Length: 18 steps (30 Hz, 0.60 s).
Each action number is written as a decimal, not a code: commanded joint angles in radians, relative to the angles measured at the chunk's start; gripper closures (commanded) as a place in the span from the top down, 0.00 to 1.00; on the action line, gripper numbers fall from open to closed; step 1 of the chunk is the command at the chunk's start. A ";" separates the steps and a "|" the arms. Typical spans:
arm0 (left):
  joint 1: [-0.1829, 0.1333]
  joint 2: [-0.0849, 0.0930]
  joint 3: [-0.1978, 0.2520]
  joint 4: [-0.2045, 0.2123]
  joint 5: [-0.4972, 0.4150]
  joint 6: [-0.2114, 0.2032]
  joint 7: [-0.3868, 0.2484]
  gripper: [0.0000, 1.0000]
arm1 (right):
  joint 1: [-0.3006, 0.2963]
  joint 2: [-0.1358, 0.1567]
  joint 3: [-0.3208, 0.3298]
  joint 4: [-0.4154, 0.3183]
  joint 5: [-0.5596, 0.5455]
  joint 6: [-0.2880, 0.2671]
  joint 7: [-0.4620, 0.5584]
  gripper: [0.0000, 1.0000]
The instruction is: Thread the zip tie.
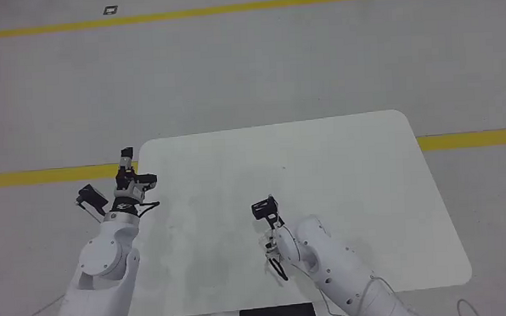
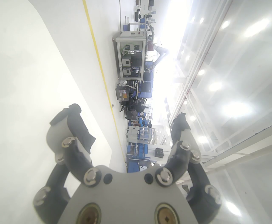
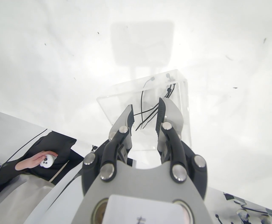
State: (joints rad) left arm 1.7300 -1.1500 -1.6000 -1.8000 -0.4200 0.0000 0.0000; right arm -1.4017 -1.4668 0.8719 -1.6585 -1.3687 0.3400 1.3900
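The bench is a white slab with rounded corners in the middle of the top view, and both arms come in from the lower edge of that frame. One arm sits at the lower left, at the bench's left border. The other is at the lower centre, over the near part of the bench.

The left gripper has its fingers spread wide with nothing between them. In the left wrist view one dark fingertip lies against the white bench surface at the lower left of the frame, the other against the bright room at the lower right.

The right gripper points down at a clear box that stands on the bench at the centre of the right wrist view. Its fingers are partly apart, a narrow gap between the ribbed pads, and they grip nothing. The black zip ties lie loose inside the box; several thin strands cross one another, seen through the gap and just past the fingertips. Whether the tips reach inside the box cannot be told.

A yellow line runs along the floor at the top of the top view, well beyond the bench.
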 commanded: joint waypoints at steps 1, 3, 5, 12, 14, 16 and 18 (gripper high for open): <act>0.000 0.000 0.000 0.000 0.000 0.000 0.000 1.00 | -0.002 -0.006 0.003 0.004 -0.008 0.000 0.000 0.22; 0.000 0.000 0.000 0.000 0.000 0.000 0.000 1.00 | -0.004 -0.012 0.005 0.009 -0.016 0.000 0.000 0.21; 0.000 0.000 0.000 0.000 0.000 0.000 0.000 1.00 | -0.006 -0.017 0.006 0.013 -0.023 0.000 0.000 0.20; 0.000 0.000 0.000 0.000 0.000 0.000 0.000 1.00 | -0.010 -0.031 0.011 0.026 -0.038 0.000 0.000 0.18; 0.000 0.000 0.000 0.000 0.000 0.000 0.000 1.00 | -0.011 -0.035 0.014 0.029 -0.049 0.000 0.000 0.16; 0.000 0.000 0.000 0.000 0.000 0.000 0.000 1.00 | -0.014 -0.038 0.015 0.029 -0.055 0.000 0.000 0.14; 0.000 0.000 0.000 0.000 0.000 0.000 0.000 1.00 | -0.017 -0.041 0.017 0.029 -0.064 0.000 0.000 0.13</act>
State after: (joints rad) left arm 1.7300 -1.1500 -1.6000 -1.8000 -0.4200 0.0000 0.0000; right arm -1.4171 -1.5065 0.8884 -1.6291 -1.4293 0.3400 1.3900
